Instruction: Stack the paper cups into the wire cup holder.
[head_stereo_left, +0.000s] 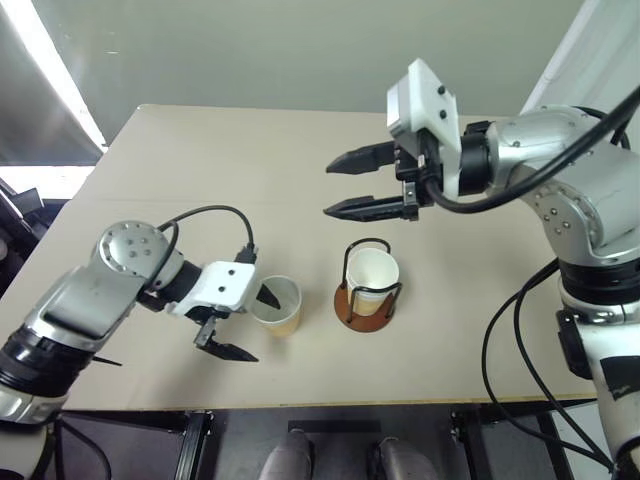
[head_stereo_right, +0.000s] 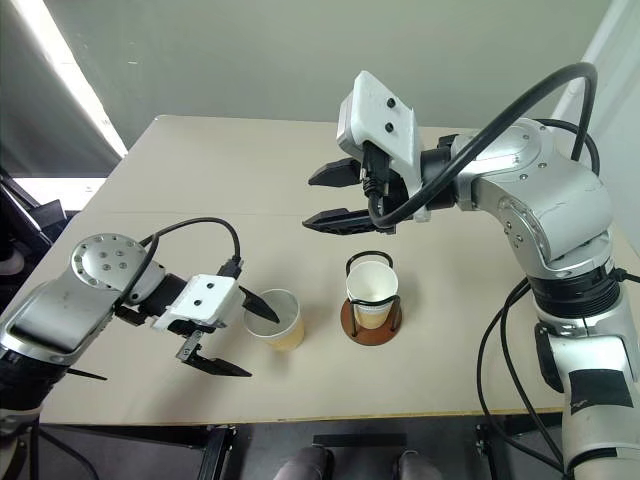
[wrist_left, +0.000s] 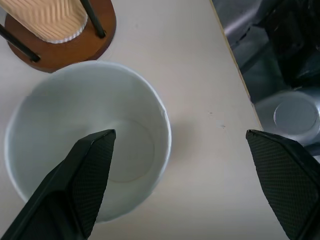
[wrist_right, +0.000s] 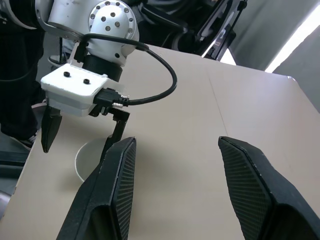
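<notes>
My left gripper (head_stereo_left: 240, 322) jaws wide apart, one finger inside loose tan paper cup (head_stereo_left: 277, 305) on beige table (head_stereo_left: 200, 170). Right gripper (head_stereo_left: 350, 184) jaws apart, empty, above black-wire holder with brown disc base (head_stereo_left: 366, 286), cup (head_stereo_left: 372, 276) nested inside. No writing legible.

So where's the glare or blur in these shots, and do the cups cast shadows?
Left eye view: a bright strip glares at the upper left; the loose paper cup casts only a faint shadow. Left wrist view: the near fingers look soft. Right wrist view: glare at the upper right.
</notes>
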